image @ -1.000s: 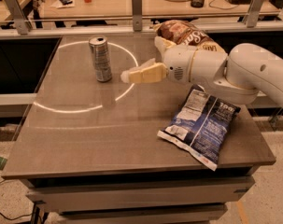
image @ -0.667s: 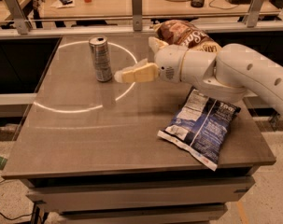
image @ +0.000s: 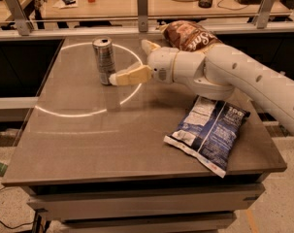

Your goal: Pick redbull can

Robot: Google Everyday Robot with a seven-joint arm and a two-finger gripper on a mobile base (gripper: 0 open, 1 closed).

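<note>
Camera view, the only one.

Redbull can point(image: 104, 59) stands upright on the bench point(image: 88, 149), long axis vertical, inside a thin pale ring point(image: 64, 113) of light reflected on the bench top. It is a slim metal cylinder, silver-grey with darker print bands and a shiny lid. The wall is smooth and curved, so it is likely slick and easy to tip if nudged low.

Gripper point(image: 128, 61) sits just right of the can, low over the bench, at the end of a white, smooth-shelled arm point(image: 253, 81) that reaches in from the right. Jaws are apart. One cream jaw points left, its tip at the can's lower right side, touching or nearly so. The other angles up and away, to the right of the can and behind it. The can therefore lies left of the jaws' opening, not yet between them. Judgement: the grasp depends on carrying the opening further left, so that the cylinder sits between the jaws before they close across its width.

Right of the can and well apart from it, nearer the front edge, a flat blue chip bag point(image: 209, 135) lies crinkled and glossy. A brown chip bag point(image: 190, 35) sits right of the can at the back edge, puffed and soft.
</note>
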